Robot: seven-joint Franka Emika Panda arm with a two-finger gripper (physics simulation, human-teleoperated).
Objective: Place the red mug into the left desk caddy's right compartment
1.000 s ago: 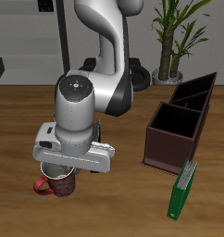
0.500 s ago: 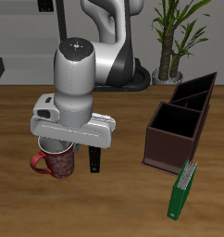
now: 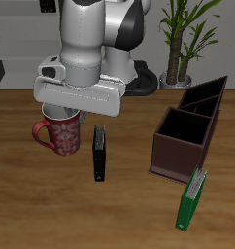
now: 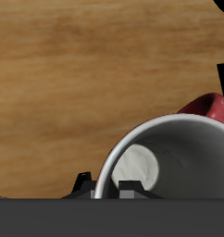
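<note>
The red mug [image 3: 59, 136] with its pale speckles hangs upright above the wooden table, its loop handle pointing away from the caddy. My gripper [image 3: 63, 116] is shut on the mug's rim. In the wrist view the mug's white inside [image 4: 169, 162] shows in the lower right of the frame and my fingertips [image 4: 83, 181] pinch its rim. The left desk caddy [image 3: 174, 158], a long dark maroon-brown box, stands well off to the side of the mug. Its right compartment [image 3: 187, 127], the large square section at the end nearest the table's front edge, is open and nothing shows in it.
A black binder stands upright on the table between the mug and the caddy. A green binder [image 3: 192, 199] leans by the caddy's near end. A potted plant [image 3: 184, 39] stands behind the caddy.
My gripper has risen from low over the table, lifting the red mug with it. The black object below, hidden before, has come into view.
</note>
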